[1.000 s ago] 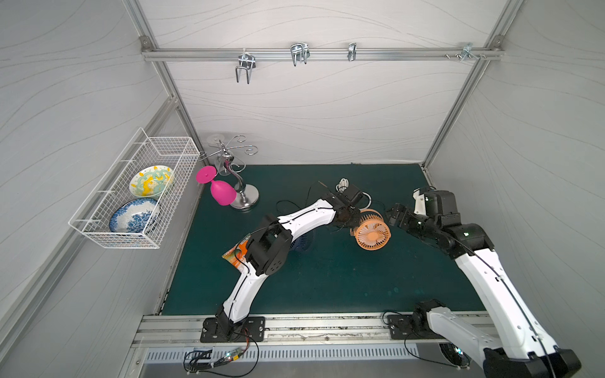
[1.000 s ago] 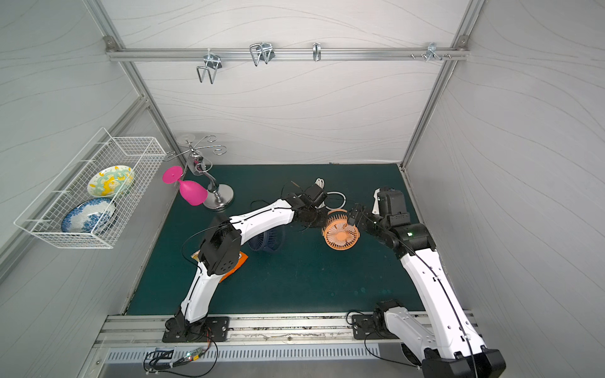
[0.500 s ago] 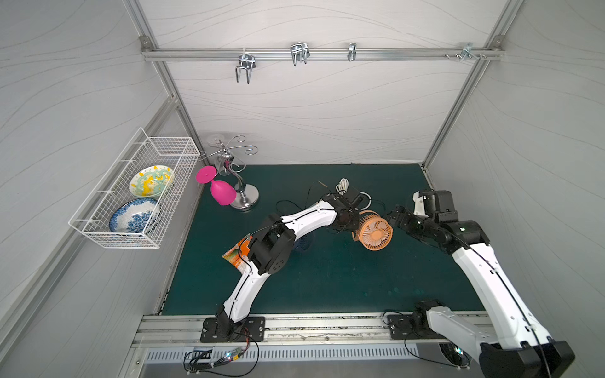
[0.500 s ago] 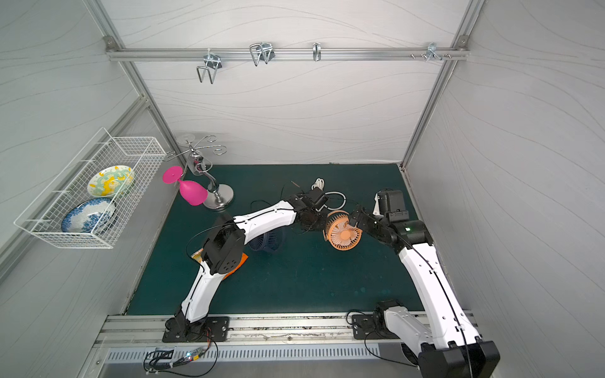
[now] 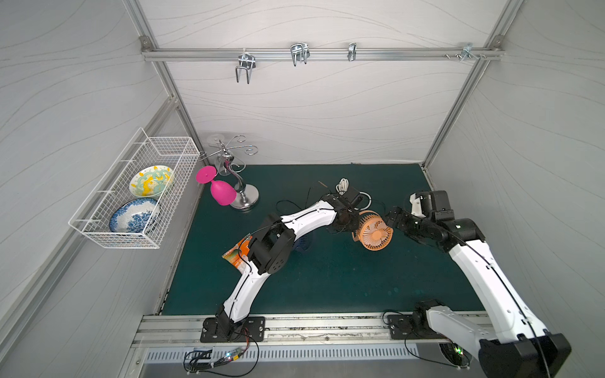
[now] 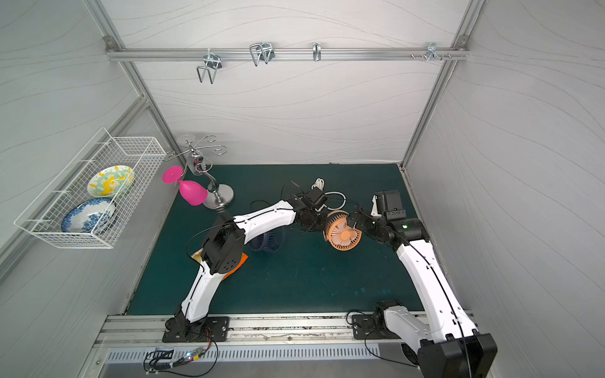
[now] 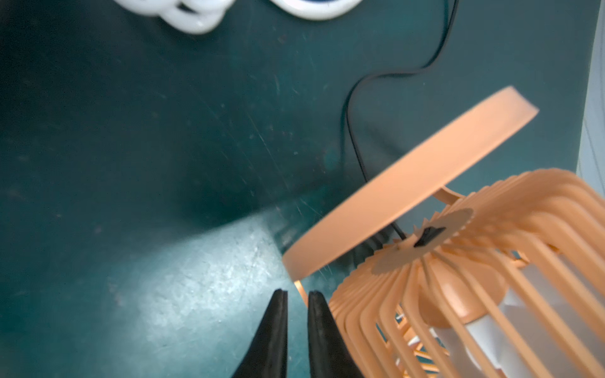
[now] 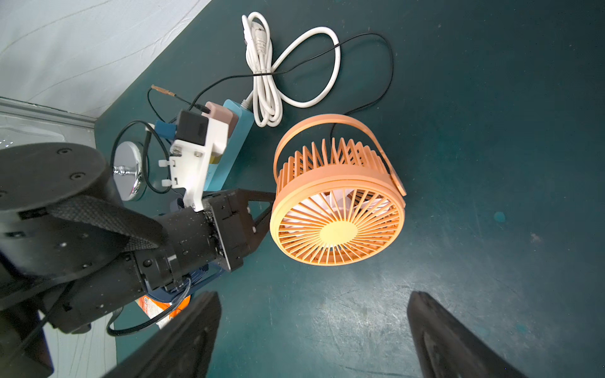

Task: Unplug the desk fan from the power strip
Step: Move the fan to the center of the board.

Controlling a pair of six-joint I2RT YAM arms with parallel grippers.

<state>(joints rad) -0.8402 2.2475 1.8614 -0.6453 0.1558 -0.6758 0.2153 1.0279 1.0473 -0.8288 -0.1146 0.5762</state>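
Note:
The orange desk fan (image 5: 375, 234) (image 6: 343, 234) (image 8: 337, 212) hangs tilted a little above the green mat. My left gripper (image 5: 352, 224) (image 6: 319, 222) (image 7: 296, 293) is shut on a thin orange strip at the fan's edge (image 7: 458, 261). The light-blue power strip (image 8: 235, 144) lies behind the left wrist, which hides it in both top views. A pinkish plug (image 8: 222, 114) sits in it, and a thin black cord (image 8: 389, 65) runs from there to the fan. My right gripper (image 5: 391, 217) (image 6: 353, 217) (image 8: 314, 294) stands open just right of the fan, holding nothing.
The strip's thick white cord (image 8: 271, 81) lies coiled behind the fan. A dark blue fan (image 6: 265, 242) and an orange packet (image 5: 237, 253) lie under the left arm. A chrome rack with a pink glass (image 5: 222, 193) and a wire basket (image 5: 131, 196) of plates are at the left.
The left gripper has carried the fan slightly to the right. The right gripper has come a little closer to the fan, still open.

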